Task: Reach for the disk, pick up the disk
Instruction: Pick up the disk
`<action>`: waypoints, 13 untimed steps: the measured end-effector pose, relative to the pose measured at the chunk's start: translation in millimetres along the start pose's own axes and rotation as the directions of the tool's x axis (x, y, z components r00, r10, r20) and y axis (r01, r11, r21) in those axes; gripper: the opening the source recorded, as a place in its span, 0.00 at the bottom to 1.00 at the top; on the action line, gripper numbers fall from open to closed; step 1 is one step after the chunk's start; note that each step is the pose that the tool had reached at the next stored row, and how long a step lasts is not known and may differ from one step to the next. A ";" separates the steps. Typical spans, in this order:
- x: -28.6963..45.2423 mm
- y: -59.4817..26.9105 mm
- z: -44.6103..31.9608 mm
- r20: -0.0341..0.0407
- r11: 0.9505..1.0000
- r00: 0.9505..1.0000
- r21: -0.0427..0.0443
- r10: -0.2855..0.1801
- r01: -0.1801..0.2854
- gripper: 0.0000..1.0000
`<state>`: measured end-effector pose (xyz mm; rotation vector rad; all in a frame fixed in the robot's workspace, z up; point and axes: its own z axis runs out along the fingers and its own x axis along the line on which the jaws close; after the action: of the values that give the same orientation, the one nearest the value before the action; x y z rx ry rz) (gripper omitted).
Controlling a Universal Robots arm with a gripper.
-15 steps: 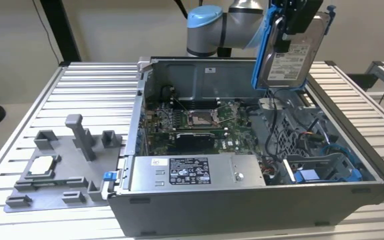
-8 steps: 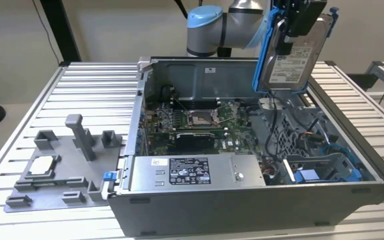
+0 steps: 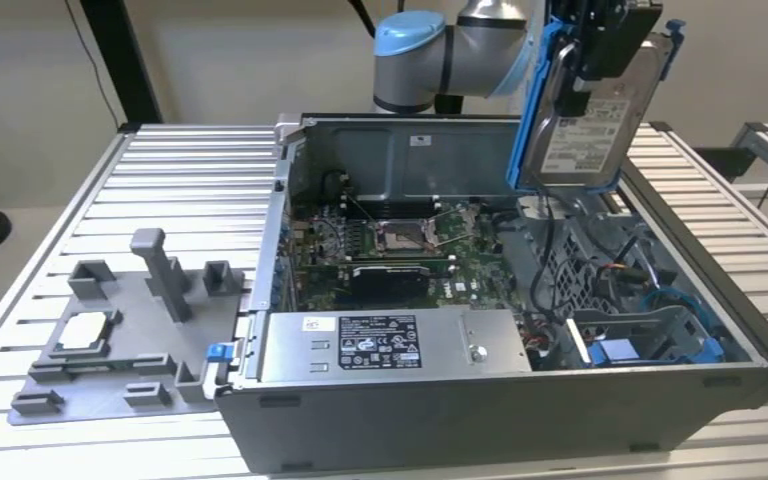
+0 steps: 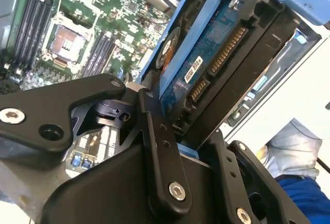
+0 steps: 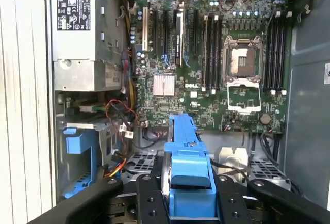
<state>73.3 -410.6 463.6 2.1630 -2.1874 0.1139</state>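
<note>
At the exterior view's left, a grey plastic fixture is seen lying on the slatted metal table, with a small white-topped square chip seated in it. Toward the middle, the open computer case is laid on its side, and the long grey box with a label sticker is mounted along its near edge, while the motherboard with its empty processor socket is exposed behind it. At the exterior view's right, the disk is held upright in the air above the case, clear of the blue drive bay below it, with its white label turned toward the camera and its blue bracket seen along its edges. The gripper is closed on the disk from above, at its upper end. In the second wrist view, the disk is clamped between the black fingers, its blue circuit board and connector pins being shown. In the first wrist view, the blue bracket edge of the disk is gripped between the fingers, above the motherboard.
</note>
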 end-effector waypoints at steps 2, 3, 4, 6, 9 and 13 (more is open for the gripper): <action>4.0 -0.1 0.4 0.000 1.000 1.000 -0.003 0.000 0.000 0.00; 6.1 -0.1 0.7 0.000 1.000 1.000 -0.004 0.000 0.000 0.00; 8.1 -0.1 0.9 0.000 1.000 1.000 -0.005 0.000 0.000 0.00; 12.4 -0.2 1.3 0.000 1.000 1.000 -0.008 -0.001 0.001 0.00; 18.5 -0.3 1.9 0.000 1.000 1.000 -0.012 -0.001 0.001 0.00; 26.7 -0.5 2.7 0.000 1.000 1.000 -0.017 -0.002 0.002 0.00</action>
<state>73.5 -437.5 463.5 2.1559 -2.1786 0.0953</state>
